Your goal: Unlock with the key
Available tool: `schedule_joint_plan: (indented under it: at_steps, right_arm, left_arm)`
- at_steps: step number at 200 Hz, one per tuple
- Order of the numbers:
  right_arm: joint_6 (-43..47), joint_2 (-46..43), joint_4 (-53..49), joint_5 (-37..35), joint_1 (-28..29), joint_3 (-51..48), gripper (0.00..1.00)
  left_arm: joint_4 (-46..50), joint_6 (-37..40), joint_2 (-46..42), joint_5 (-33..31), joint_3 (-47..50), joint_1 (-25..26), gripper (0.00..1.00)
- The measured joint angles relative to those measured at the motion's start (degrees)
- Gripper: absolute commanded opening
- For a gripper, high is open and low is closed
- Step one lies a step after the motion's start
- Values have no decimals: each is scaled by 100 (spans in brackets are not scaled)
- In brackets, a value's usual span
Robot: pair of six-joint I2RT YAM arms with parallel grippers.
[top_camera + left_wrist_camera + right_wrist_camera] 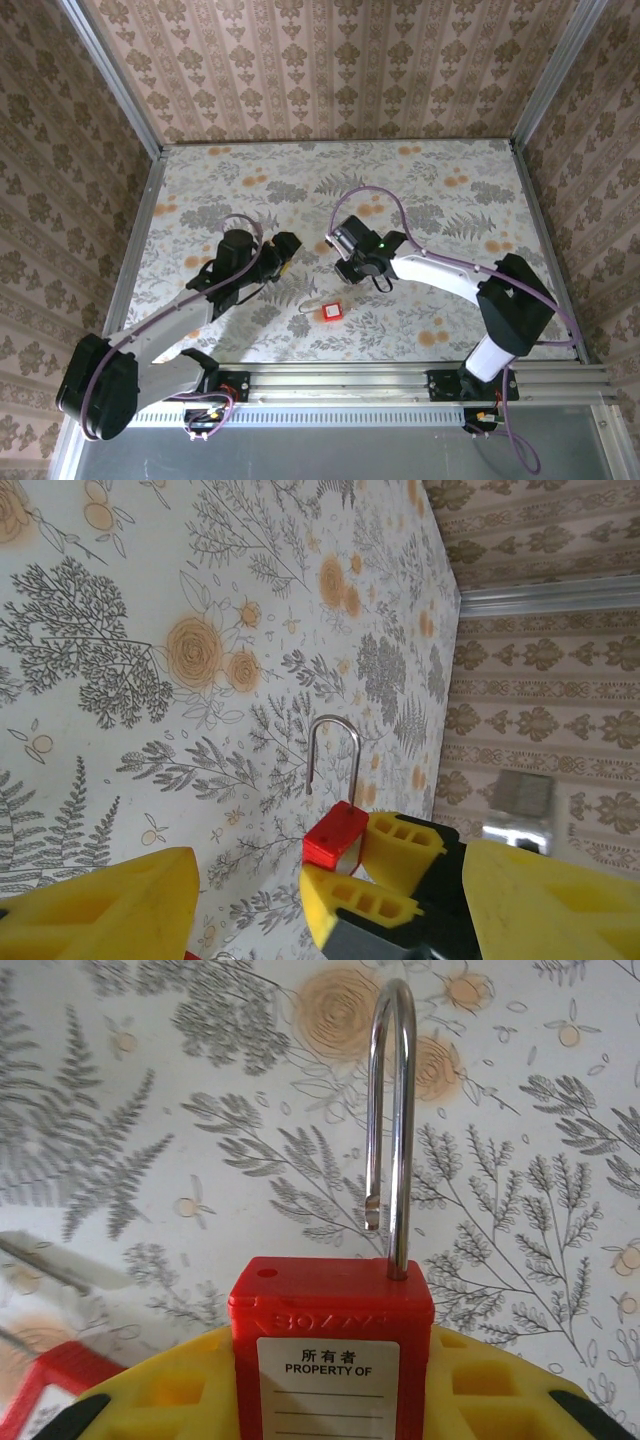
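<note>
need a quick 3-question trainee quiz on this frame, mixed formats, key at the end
1. True or false: the steel shackle of the red plastic padlock clamped in the right gripper is locked shut.
2. Where is the second red padlock? A) lying on the floral-print table between the two arms; B) hanging on the back wall; C) stacked on top of the held padlock.
3. Fill in: the held padlock's white label reads "PROPERTY ___".

Key: 1 false, one shackle leg stands free of the body; 2 A; 3 OF.
</note>
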State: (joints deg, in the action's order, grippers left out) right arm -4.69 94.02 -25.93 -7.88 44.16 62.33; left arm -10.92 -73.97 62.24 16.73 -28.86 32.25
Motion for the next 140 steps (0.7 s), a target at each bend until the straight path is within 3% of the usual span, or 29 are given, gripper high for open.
schedule_joint_plan:
  at_steps: [43, 100, 140]
  right_arm:
    - [-2, 868, -424, -1134, 0, 544, 11]
    - [-13, 1742, -955, -2223, 96, 1191, 10]
    - [22, 2079, -1027, -2559, 404, 1311, 10]
  left_arm:
    - [750, 457, -579, -166, -72, -354, 84]
    - [2288, 1443, -1836, -435, -675, -1154, 86]
    - [2907, 1668, -2155, -431, -675, -1504, 86]
